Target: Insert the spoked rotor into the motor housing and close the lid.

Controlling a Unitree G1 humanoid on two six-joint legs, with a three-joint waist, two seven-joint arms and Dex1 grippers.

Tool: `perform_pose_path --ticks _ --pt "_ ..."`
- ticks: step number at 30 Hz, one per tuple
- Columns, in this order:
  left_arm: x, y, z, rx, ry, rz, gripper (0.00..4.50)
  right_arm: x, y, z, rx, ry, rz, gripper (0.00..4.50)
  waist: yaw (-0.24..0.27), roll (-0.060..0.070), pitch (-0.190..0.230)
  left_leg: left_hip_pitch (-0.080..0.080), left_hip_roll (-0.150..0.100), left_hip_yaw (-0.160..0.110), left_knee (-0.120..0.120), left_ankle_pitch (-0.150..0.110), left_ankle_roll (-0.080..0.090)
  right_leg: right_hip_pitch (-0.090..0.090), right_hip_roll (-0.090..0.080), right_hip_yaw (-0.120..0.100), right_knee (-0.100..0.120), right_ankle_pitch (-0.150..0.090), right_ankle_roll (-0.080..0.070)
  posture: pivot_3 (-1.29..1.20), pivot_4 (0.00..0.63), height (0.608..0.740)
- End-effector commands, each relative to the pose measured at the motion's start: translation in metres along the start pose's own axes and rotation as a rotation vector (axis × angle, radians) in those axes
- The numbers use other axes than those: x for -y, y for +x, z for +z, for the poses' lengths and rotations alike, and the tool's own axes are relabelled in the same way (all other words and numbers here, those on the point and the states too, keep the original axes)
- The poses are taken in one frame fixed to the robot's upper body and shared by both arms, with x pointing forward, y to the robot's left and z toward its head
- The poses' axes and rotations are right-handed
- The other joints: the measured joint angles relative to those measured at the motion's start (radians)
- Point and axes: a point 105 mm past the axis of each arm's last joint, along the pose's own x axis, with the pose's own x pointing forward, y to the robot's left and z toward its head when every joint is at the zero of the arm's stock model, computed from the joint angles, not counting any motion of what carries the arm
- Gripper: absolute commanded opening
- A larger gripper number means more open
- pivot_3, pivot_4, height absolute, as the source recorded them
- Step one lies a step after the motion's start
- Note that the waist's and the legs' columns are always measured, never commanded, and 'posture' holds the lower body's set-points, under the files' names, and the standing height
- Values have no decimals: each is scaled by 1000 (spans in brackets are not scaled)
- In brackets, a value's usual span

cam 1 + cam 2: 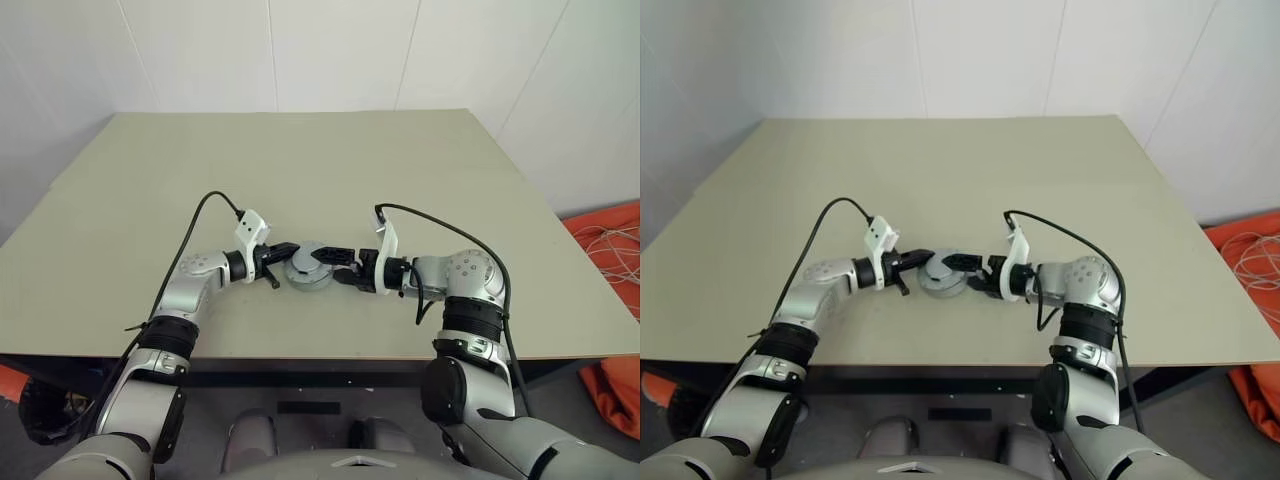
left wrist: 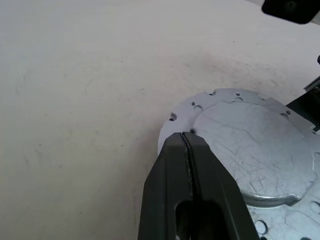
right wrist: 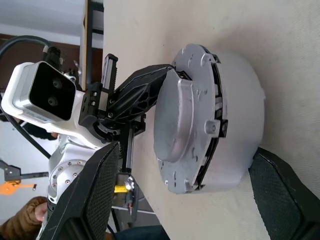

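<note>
Assembly of the motor is being carried out on the table point(image 1: 300, 170), close to its near edge and about midway between its left and right edges. The motor housing point(image 3: 240, 115) is being supported directly by the tabletop. The lid point(image 3: 187, 120) is being carried on top of the housing, with a narrow dark gap being left between the two parts around the rim. The lid's raised centre and small perforated holes are being shown in the left wrist view point(image 2: 250, 145). The rotor cannot be made out.

The left gripper point(image 1: 283, 253) is being presented from the left side of the housing. Its fingers point(image 2: 192, 170) are being kept pressed together, and their joined tips are being rested on the upper face of the lid near its rim. Nothing is being pinched between them.

The right gripper point(image 1: 337, 262) is being presented from the right side of the housing. Its fingers point(image 3: 285, 195) are being kept spread wide, one over the lid and the other low beside the housing's right wall. Whether the lower finger is touching the housing wall cannot be told. Cables are being routed in loops above both wrists.
</note>
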Motion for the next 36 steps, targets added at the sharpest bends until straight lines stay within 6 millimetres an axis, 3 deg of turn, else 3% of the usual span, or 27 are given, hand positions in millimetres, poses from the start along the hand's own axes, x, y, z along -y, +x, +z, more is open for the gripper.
perform_pose_path --ticks 1,8,11,16,20,36 --pt "5 4 2 -6 8 -24 0 -21 2 6 21 -37 74 4484 0 0 0 0 0 0 0 0 0 0 0 0 0 0 0 0 0 740" --pt "5 4 1 -6 7 -22 0 -22 4 7 41 -23 68 4484 -1 0 0 0 0 0 0 0 -1 0 0 0 0 -2 4 0 0 740" --pt "5 4 1 -4 5 -20 0 -23 4 8 49 -14 76 3910 -1 1 1 0 0 0 -1 1 -1 0 0 0 0 -2 4 0 0 740" --pt "5 4 0 -3 3 -17 0 -31 5 9 57 -15 106 2208 -2 2 1 0 0 0 -1 1 -1 -2 0 0 0 -2 3 0 0 740" --pt "4 4 0 -3 2 -15 0 -35 6 8 55 -17 123 1218 -2 3 2 0 0 0 -2 1 -1 -2 0 0 0 0 0 0 0 740" --pt "6 5 0 1 -2 -17 0 -33 5 -9 -1 -11 152 1216 -4 3 2 -1 0 0 -3 1 -2 -2 0 0 0 0 -1 0 0 740"
